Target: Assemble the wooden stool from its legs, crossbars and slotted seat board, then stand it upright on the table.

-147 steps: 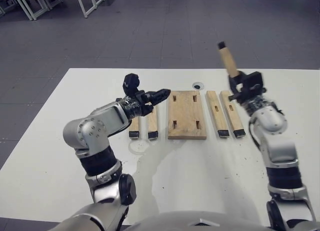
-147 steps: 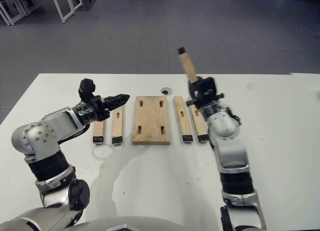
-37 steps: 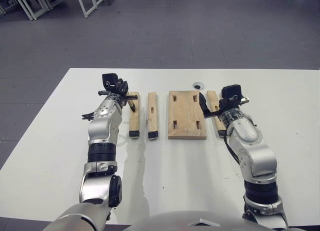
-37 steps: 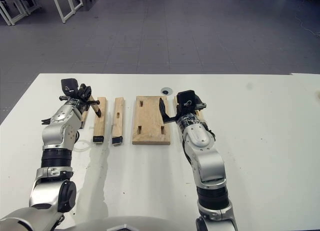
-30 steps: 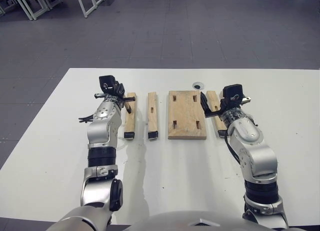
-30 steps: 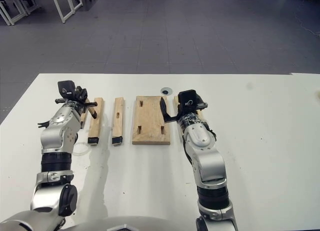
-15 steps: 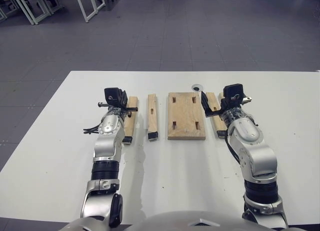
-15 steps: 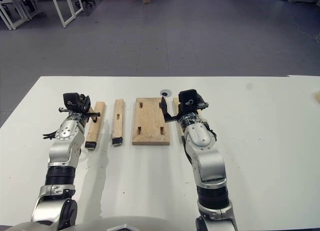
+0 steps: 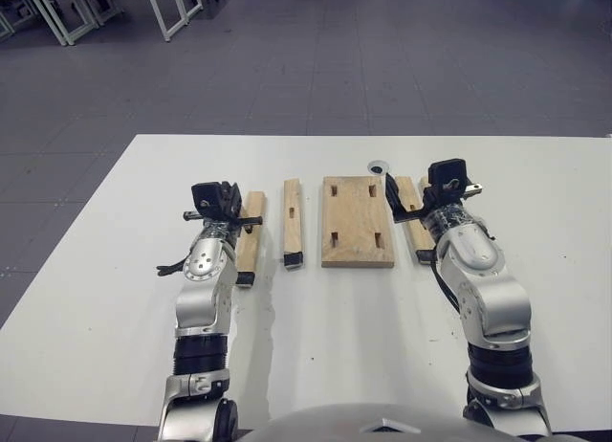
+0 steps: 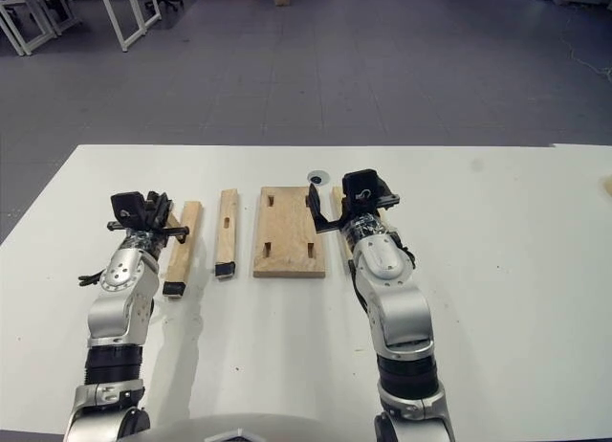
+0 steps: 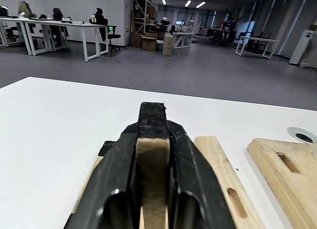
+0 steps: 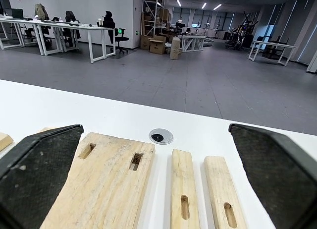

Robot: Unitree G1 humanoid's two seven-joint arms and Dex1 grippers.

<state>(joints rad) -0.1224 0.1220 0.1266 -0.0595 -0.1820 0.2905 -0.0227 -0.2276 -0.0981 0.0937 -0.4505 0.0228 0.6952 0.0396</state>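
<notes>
Crossbar inside the left claw [image 11: 152,134]

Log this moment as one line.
left jaws: shut on a crossbar | right jaws: open by right legs | seat board: flat, nothing fitted

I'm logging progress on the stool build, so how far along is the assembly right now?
Done: nothing is joined. The seat board lies flat with its slots empty, with the two right legs and an inner left leg lying beside it. In hand: the left gripper is shut on a crossbar; the right gripper is open near the two right legs. Left: all joining, then standing it upright.
</notes>
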